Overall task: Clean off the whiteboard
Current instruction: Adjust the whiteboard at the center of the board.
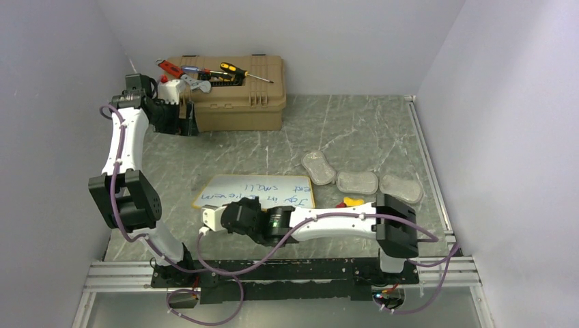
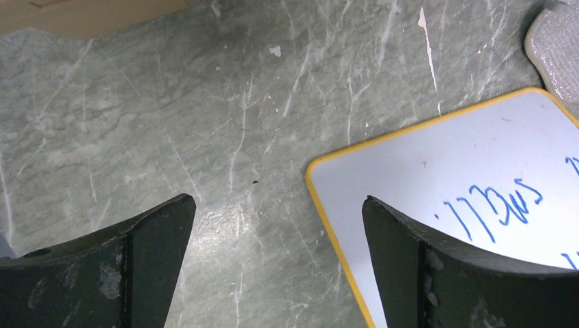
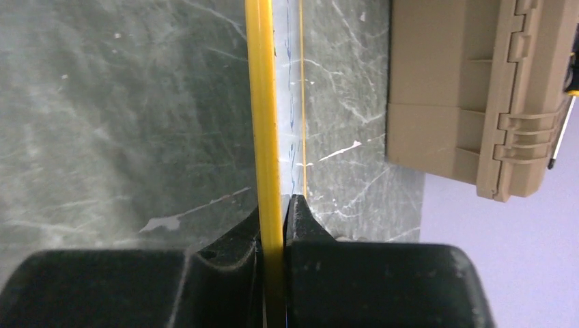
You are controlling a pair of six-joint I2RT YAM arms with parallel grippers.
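Pale walls close in on three sides of a grey-green marbled worktop (image 1: 355, 130). The whiteboard (image 1: 256, 191) sits near the front middle of it, yellow-framed, with blue handwriting across its face. The right arm reaches leftward along the front, and the right gripper (image 1: 205, 210) has its fingers pinched on the board's near-left edge. In the right wrist view the yellow frame (image 3: 263, 102) runs straight between the pressed fingertips (image 3: 300, 219). Whether that edge is lifted off the worktop, I cannot tell.

The left gripper (image 1: 186, 123) is well back, just beside the tan toolbox (image 1: 235, 96). Its fingers (image 2: 153, 232) are spread wide with only bare worktop between them, and a corner of the board shows under the right one. Screwdrivers (image 1: 246, 72) lie on the toolbox lid. Three grey pads (image 1: 357, 182) lie in a row right of the board.
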